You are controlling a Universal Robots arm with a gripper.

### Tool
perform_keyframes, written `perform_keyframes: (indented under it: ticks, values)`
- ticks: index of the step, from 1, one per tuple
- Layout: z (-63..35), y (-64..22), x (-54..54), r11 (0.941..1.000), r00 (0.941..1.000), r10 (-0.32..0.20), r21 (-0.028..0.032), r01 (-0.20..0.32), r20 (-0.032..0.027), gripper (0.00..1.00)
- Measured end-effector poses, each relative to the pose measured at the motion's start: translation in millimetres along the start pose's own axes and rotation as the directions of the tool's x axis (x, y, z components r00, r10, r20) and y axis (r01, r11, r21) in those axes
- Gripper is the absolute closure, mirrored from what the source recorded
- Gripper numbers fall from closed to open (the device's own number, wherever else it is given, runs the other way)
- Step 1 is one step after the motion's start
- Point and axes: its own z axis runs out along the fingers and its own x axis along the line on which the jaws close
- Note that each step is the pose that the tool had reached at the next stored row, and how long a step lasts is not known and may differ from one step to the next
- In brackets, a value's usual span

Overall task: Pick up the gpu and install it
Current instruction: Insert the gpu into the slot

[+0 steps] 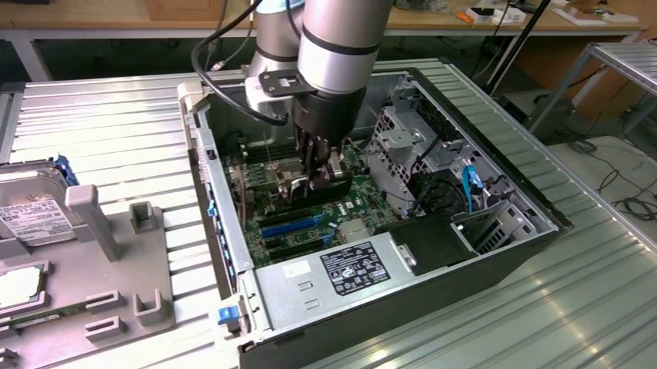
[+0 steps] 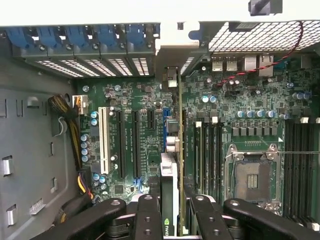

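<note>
exterior view: black robot gripper point(image 1: 325, 171) lowered inside open black-and-silver computer case point(image 1: 431, 304), fingers closed on the thin dark rectangular gpu point(image 1: 328, 192), which stands on edge over the green motherboard point(image 1: 358, 207) | wrist view: black fingers point(image 2: 146, 215) clamp gpu point(image 2: 180, 130) from both sides, card edge-on just beside blue slot point(image 2: 164, 117)

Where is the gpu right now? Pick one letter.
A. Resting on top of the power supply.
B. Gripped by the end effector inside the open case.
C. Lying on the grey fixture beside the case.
B: the end effector grips the gpu on edge, over the motherboard inside the open case.
</note>
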Motion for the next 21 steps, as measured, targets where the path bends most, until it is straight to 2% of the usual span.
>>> perform_keyframes:
  ticks: [3,9,14,21]
  values:
    - [1.7,0.8,1.9,1.0000,1.0000,0.000,-0.0001,0.000,-0.0002,0.73]
    - [15.7,2.1,4.2,1.0000,1.0000,0.000,0.0001,0.000,-0.0001,0.73]
    - [28.8,7.5,4.3,1.0000,1.0000,0.000,0.0010,0.000,-0.0004,0.73]
    - [34.9,10.2,4.3,1.0000,1.0000,0.000,0.0010,0.000,-0.0006,0.73]
